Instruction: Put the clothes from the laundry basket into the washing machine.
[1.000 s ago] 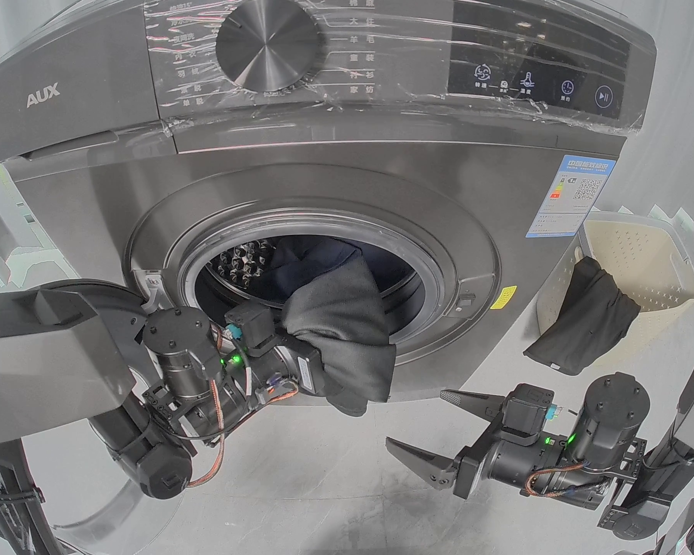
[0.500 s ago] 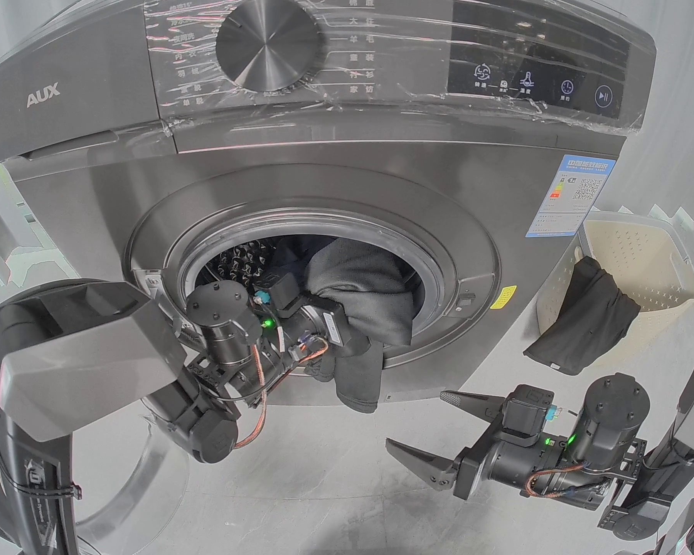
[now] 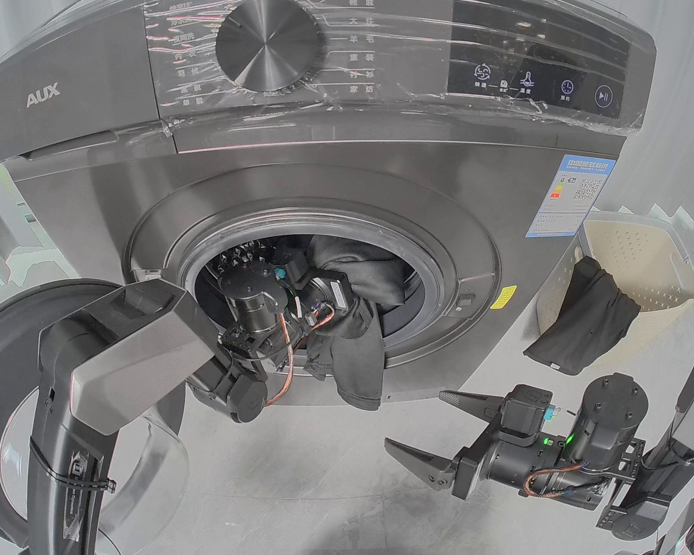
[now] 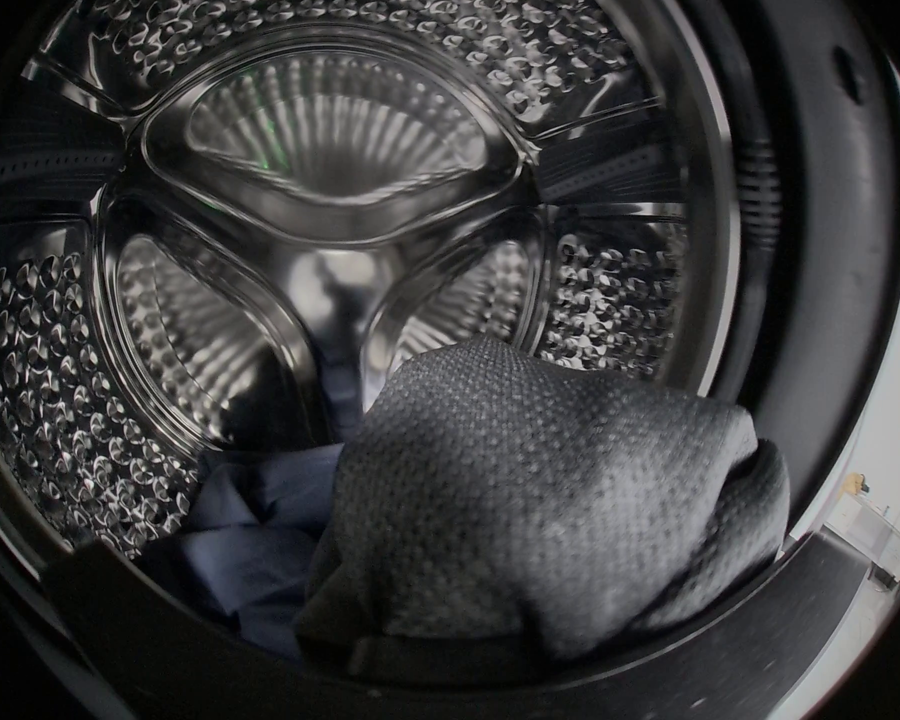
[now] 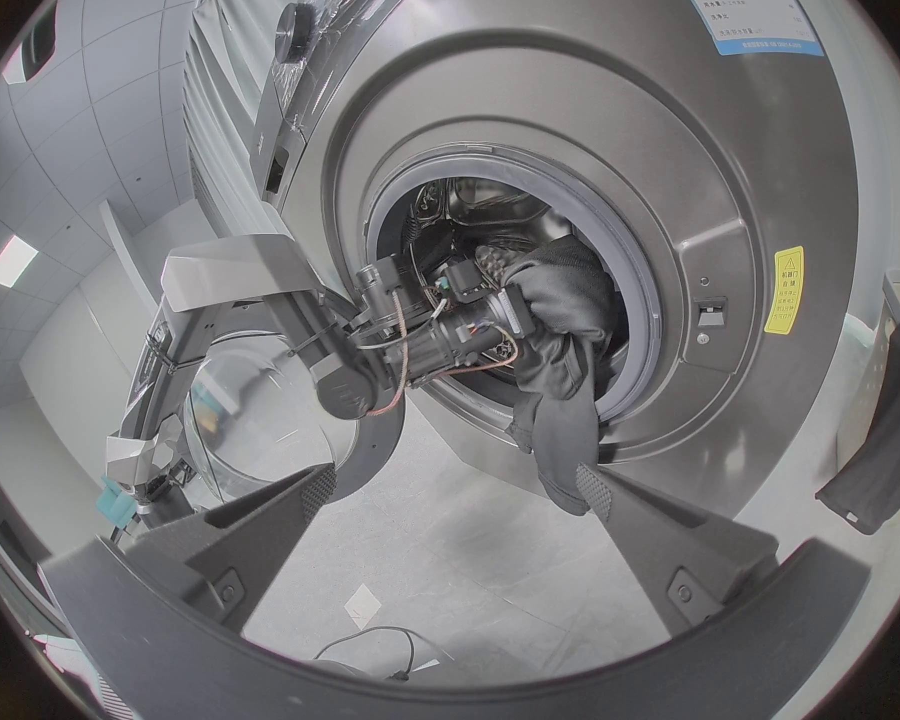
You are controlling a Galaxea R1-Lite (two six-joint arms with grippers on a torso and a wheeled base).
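Dark garment [image 3: 360, 325] hangs over washing machine [image 3: 439, 186] drum rim; right gripper [image 3: 416, 422] gapes

The left arm [image 3: 123, 348] wears a pale grey angular shell with a black zip tie [image 3: 69, 478]. Copper braided cables [image 3: 289, 356] loop past black cylindrical wrist motors [image 3: 613, 406]. The right gripper [image 3: 415, 419] has black wedge-shaped fingers [image 3: 416, 460].

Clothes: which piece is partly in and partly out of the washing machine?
The grey garment: bunched at the drum opening, its tail hanging down outside. The blue garment lies fully inside; the black garment drapes over the laundry basket.
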